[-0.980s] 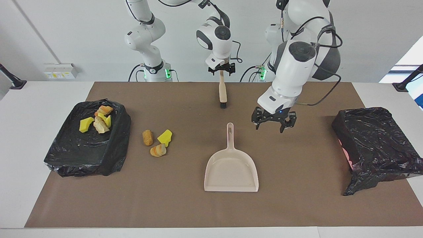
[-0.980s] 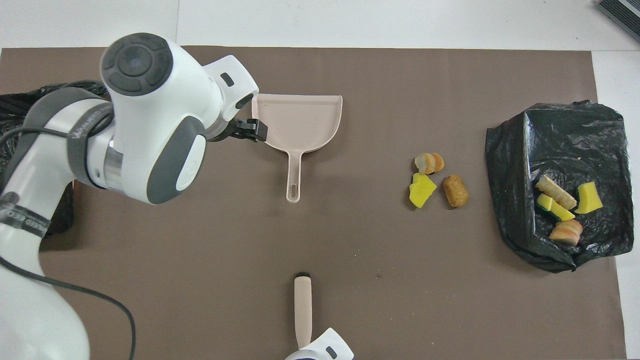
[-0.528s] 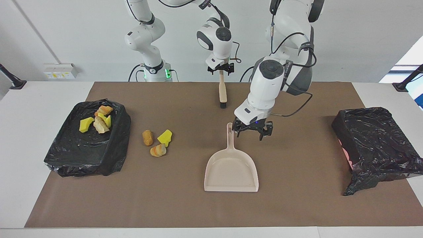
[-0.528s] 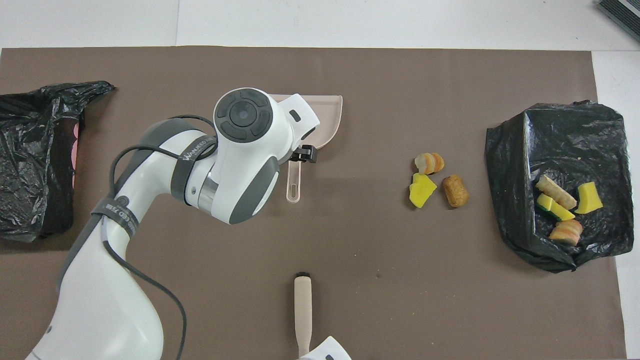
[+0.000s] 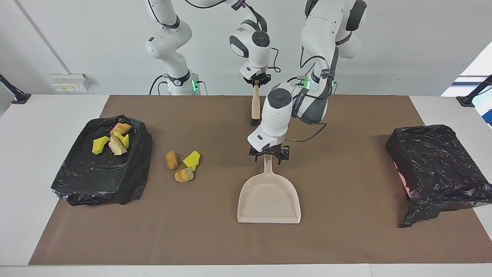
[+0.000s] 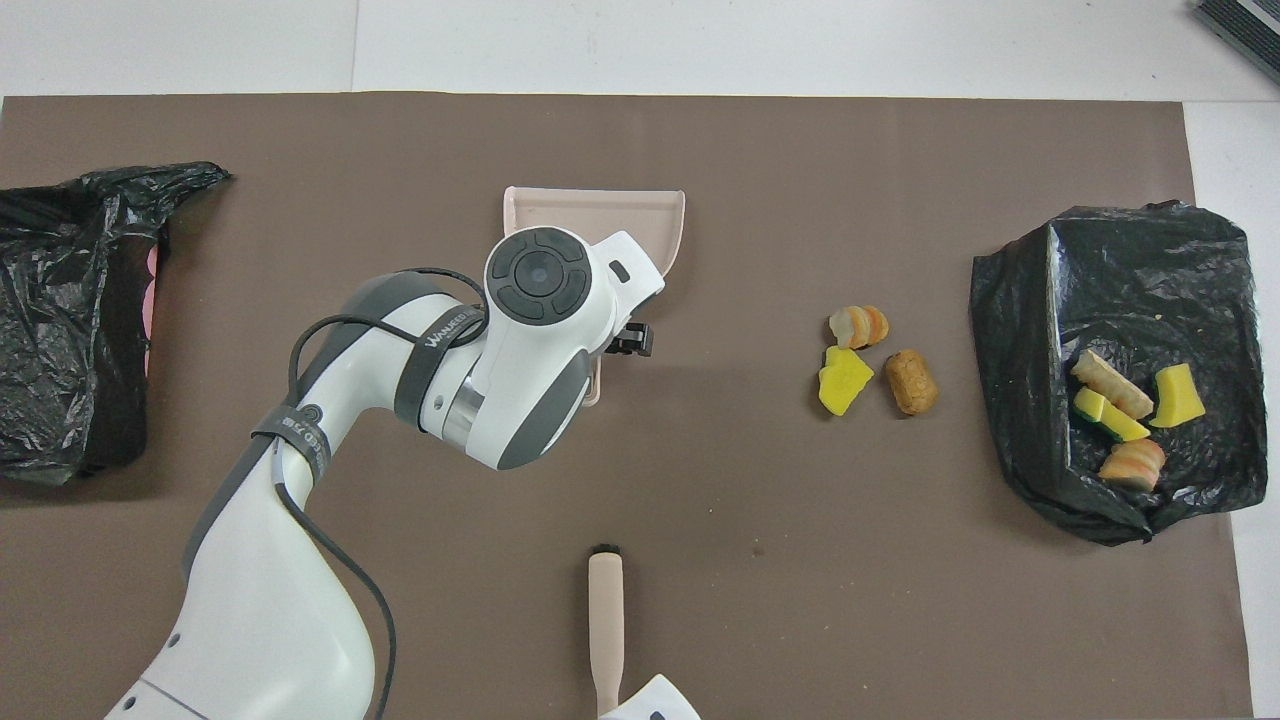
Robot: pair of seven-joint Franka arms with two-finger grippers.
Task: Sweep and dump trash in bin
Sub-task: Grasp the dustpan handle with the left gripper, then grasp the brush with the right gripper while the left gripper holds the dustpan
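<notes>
- Since a second ago the left end effector (image 5: pixel 269 154) has travelled from the side nearer the left arm's end of the bench to a place directly over the handle of the dustpan (image 5: pixel 269 198); the right end effector (image 5: pixel 256 81) has closed on the top of the brush (image 5: pixel 254 105).
- The dustpan lies flat in the middle of the brown mat (image 5: pixel 346 238). Its long axis runs toward and away from the robots, the handle pointing to the robots, the wide mouth away from them.
- The left end effector hangs low over the end of that handle, fingers pointing down and spread to either side of it, nothing gripped yet; I cannot tell if it touches.
- The left arm is bent at the elbow, its wrist upright.
- Three scraps of trash (image 5: pixel 182 163) lie on the mat between the dustpan and the black-lined bin (image 5: pixel 77 181), which holds four more.
- I judge the next move is to close on the handle.
</notes>
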